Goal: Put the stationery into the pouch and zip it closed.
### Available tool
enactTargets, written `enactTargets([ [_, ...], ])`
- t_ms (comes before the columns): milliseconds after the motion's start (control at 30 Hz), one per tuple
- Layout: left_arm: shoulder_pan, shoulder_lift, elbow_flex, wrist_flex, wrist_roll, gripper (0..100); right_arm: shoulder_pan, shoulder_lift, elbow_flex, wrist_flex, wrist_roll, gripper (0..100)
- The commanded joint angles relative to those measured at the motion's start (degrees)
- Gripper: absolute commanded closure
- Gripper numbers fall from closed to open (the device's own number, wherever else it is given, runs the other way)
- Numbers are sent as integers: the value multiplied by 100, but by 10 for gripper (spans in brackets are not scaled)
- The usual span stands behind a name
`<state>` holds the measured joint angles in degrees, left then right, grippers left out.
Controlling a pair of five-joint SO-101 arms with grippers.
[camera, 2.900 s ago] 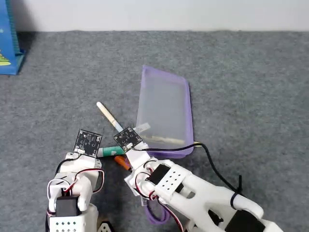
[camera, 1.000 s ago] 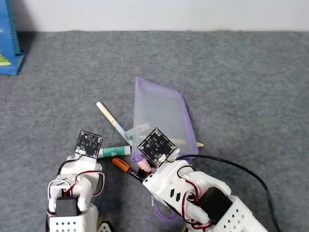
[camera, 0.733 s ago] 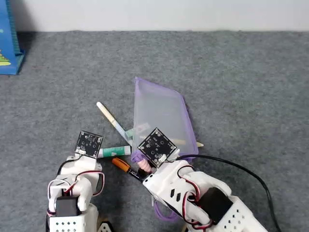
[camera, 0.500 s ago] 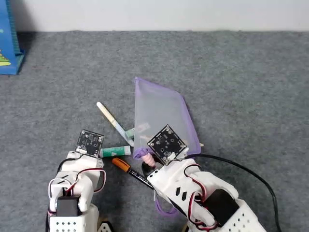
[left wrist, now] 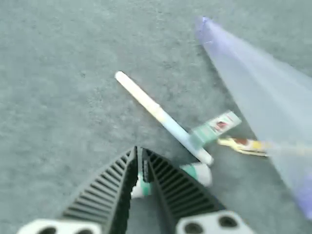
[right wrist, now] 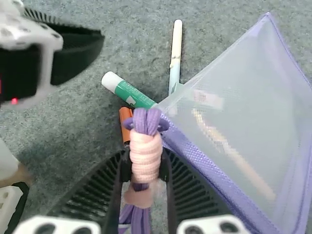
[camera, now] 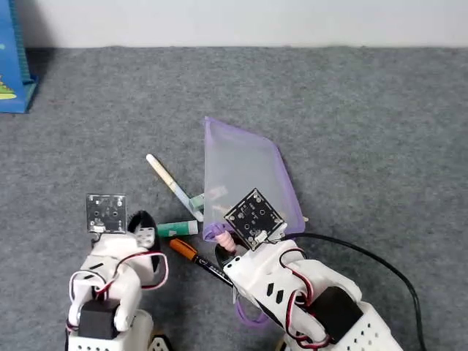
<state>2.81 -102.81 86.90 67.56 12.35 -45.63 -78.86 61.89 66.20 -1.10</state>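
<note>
Pouch [camera: 245, 172]: just beyond right claw [right wrist: 144, 161], which is clamped on its zip cord [right wrist: 145, 141]. Loading step unfinished. Left claw [left wrist: 141, 170] jaws nearly together over green glue stick [left wrist: 197, 173]. You likely need to part them, then grasp it.

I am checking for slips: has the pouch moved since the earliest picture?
Yes. The pouch turned; its far corner swung toward the pen, which stayed put.

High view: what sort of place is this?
Probably an indoor tabletop setup: a grey felt-like mat covers the surface, a white wall runs behind, and a blue box stands at a far corner.
</note>
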Motion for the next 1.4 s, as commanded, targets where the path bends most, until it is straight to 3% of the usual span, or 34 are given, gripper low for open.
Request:
enactTargets([
  [0, 360, 26, -497, 369, 229, 935, 66, -84, -325, -110, 18, 991],
  [167, 396, 26, -875, 844, 501, 759, 66, -84, -325, -110, 18, 991],
  [267, 422, 26, -910, 914, 501, 705, 66, -84, -325, -110, 18, 991],
  [367, 466, 26, -901, 914, 501, 705, 66, -92, -325, -119, 18, 991],
  [567, 1187, 26, -743, 888, 466, 705, 66, -84, -325, -119, -167, 991],
  [867, 1196, 26, -1103, 1090, 466, 705, 84, -75, -299, -215, -176, 991],
  [1100, 1240, 26, -1341, 1231, 466, 705, 664, -84, 510, -1200, 97, 991],
  [1367, 1240, 26, -1341, 1204, 466, 705, 646, -127, 519, -1244, 114, 991],
])
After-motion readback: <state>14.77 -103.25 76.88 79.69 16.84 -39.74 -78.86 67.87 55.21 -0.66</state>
